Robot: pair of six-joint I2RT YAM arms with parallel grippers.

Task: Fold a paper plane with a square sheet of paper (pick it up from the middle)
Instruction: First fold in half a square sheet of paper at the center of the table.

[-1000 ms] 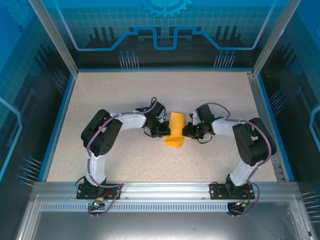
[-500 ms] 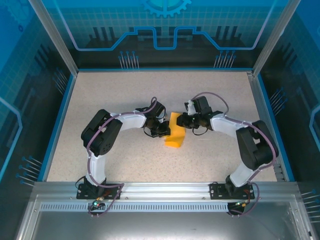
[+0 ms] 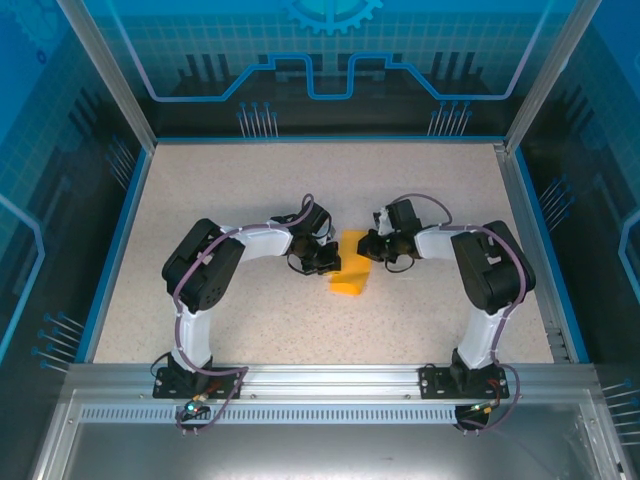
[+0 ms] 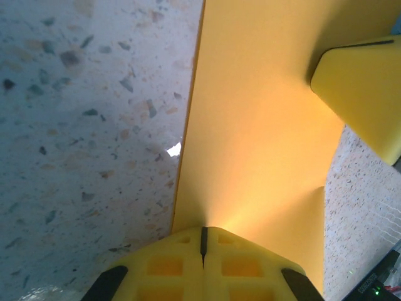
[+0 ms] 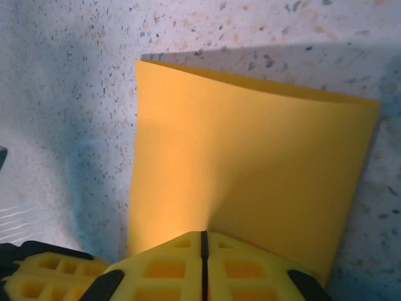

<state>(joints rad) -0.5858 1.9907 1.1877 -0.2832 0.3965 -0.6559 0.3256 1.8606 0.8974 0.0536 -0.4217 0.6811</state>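
Speckled counter inside blue walls. The paper, folded over, lies between the arms. The left gripper is clenched on its left edge and the right gripper on its right. This looks like an early crease; the next move probably calls for pressing the fold flat.

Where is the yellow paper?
In the top view, the thin orange-yellow sheet of paper is in the middle, held between the left pincer and right pincer.

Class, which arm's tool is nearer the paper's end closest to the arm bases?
Left. The left tool clamps the paper at its left edge; the right tool clamps farther up.
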